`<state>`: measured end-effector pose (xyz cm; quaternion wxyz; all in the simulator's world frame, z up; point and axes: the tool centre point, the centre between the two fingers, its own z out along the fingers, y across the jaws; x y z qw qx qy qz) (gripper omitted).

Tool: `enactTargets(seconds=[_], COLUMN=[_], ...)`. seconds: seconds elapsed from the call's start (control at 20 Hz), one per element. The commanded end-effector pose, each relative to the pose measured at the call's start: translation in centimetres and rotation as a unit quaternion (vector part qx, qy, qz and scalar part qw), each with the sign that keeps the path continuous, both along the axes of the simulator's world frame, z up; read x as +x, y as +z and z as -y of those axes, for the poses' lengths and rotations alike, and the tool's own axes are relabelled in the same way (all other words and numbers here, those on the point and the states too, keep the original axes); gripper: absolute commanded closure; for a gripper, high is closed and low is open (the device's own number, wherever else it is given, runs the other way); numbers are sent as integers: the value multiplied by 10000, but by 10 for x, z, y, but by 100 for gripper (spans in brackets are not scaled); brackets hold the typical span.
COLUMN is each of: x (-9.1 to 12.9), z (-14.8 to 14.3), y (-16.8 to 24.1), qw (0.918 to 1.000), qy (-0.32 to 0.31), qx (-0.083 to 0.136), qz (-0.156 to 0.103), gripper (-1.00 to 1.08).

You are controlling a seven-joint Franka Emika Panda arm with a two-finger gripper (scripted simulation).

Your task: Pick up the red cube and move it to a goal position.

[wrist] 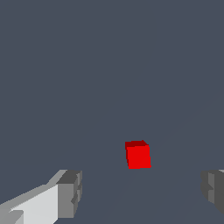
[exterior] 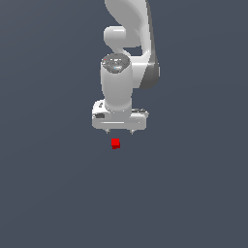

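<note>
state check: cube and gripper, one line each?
cube: on the floor, upright, free, not touched by either finger.
gripper: open, jaws spread wide, empty, above the cube; the cube shows in the gap between the fingers, close to dead centre.

Plain dark slate-grey backdrop point(exterior: 48, 193)
</note>
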<state>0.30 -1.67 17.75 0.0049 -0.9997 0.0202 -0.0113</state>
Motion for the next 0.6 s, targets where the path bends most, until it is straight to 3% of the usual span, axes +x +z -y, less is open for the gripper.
enactTargets(seconds=[0.0,0.55], x=[0,-10], z=[0,6], y=[0,-38], qw=[10000,9999], qy=[0,110], qx=[0,-12], qz=[0,-28], gripper=[-92,-92])
